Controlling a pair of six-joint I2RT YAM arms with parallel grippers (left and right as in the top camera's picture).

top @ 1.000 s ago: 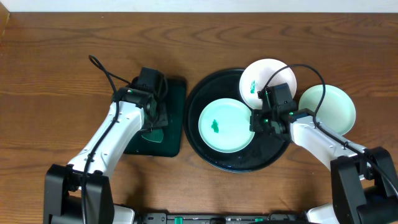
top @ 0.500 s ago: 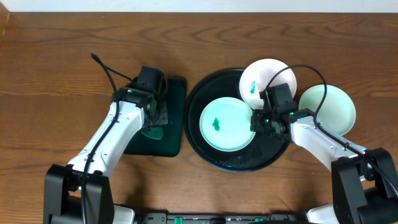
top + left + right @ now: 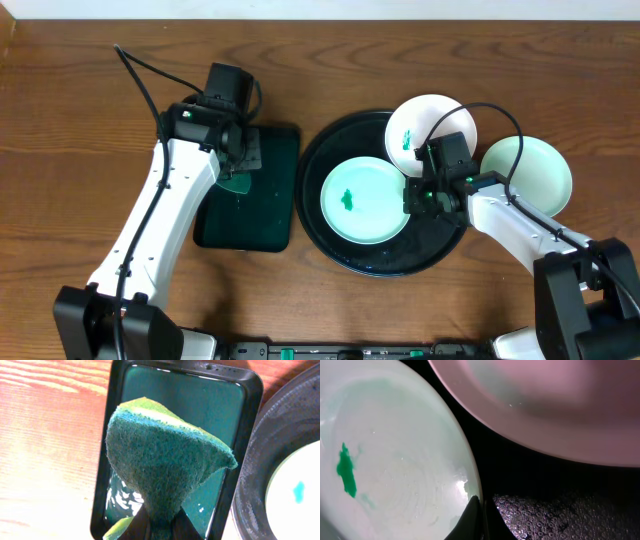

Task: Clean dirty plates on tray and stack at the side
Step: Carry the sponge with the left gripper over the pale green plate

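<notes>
The left end effector (image 3: pixel 155 527) pinches the sponge (image 3: pixel 165 460) by its middle (it may slip while scrubbing); the right end effector (image 3: pixel 477 515), closed, could skid off the smeared plate (image 3: pixel 395 460).

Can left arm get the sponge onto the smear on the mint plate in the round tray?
Likely yes: left gripper holds the sponge lifted, nothing stands between it and the smear; right gripper sits only at the far edge of the mint plate.

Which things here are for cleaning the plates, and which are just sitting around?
For the job: smeared mint plate, white plate, second mint plate, round black tray, green sponge, small sponge tray.
Just around: wooden table, black cable.
</notes>
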